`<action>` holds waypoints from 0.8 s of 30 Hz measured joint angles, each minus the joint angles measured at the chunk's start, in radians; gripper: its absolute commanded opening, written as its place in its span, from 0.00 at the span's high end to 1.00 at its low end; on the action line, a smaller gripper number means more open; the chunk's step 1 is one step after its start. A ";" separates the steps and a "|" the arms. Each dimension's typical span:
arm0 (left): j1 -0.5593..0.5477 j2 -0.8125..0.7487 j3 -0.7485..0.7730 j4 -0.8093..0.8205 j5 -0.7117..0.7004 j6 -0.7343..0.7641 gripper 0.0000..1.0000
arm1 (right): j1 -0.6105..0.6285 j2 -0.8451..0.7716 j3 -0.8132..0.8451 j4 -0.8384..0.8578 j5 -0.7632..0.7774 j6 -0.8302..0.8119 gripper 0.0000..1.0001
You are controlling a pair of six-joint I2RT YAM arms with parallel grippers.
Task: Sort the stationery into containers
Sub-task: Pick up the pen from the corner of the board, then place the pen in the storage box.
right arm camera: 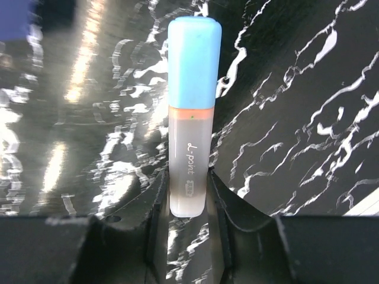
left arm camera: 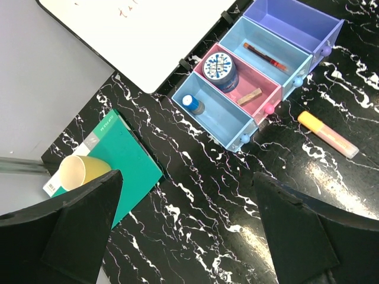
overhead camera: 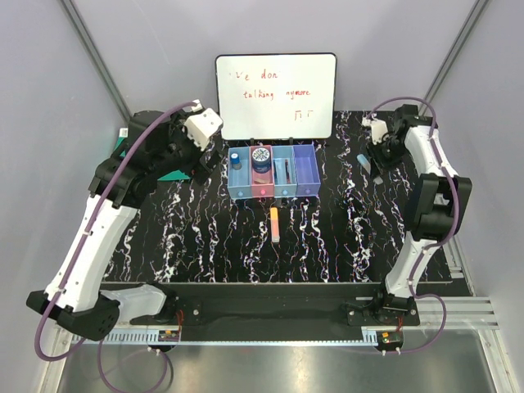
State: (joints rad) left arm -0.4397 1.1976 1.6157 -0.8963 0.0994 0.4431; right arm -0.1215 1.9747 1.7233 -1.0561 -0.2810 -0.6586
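Note:
The four joined bins (overhead camera: 304, 173), blue, pink, blue and purple, stand at the back middle, and also show in the left wrist view (left arm camera: 222, 121). The round blue tub (left arm camera: 220, 66) sits in the pink bin. The dark-red pen (left arm camera: 265, 56) lies in the second blue bin. A small blue-capped bottle (left arm camera: 192, 103) stands in the first blue bin. The orange marker (overhead camera: 275, 223) lies on the table in front of the bins. My right gripper (right arm camera: 189, 189) is shut on the light-blue-capped marker (right arm camera: 190, 118), right of the bins (overhead camera: 363, 162). My left gripper (left arm camera: 186, 231) is open and empty, left of the bins.
A whiteboard (overhead camera: 276, 96) stands behind the bins. A yellow cup (left arm camera: 80, 171) sits on a green notebook (left arm camera: 127, 157) at the back left, close to my left finger. A small tan piece (left arm camera: 249, 96) lies in the pink bin.

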 measured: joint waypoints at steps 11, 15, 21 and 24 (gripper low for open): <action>-0.002 -0.010 -0.014 -0.016 -0.007 0.024 0.01 | 0.037 -0.045 0.192 -0.111 -0.111 0.235 0.96; -0.002 -0.019 -0.017 -0.027 -0.008 0.032 0.01 | 0.106 -0.061 0.203 -0.119 -0.152 0.296 0.95; -0.006 -0.026 -0.037 -0.034 -0.010 0.039 0.01 | 0.231 -0.062 0.199 -0.118 -0.215 0.350 0.96; -0.013 -0.022 -0.046 -0.040 -0.010 0.039 0.01 | 0.280 -0.047 0.200 -0.115 -0.247 0.367 0.96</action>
State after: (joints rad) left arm -0.4526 1.1755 1.5700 -0.9363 0.0895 0.4824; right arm 0.1589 1.9278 1.9232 -1.1709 -0.5278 -0.2920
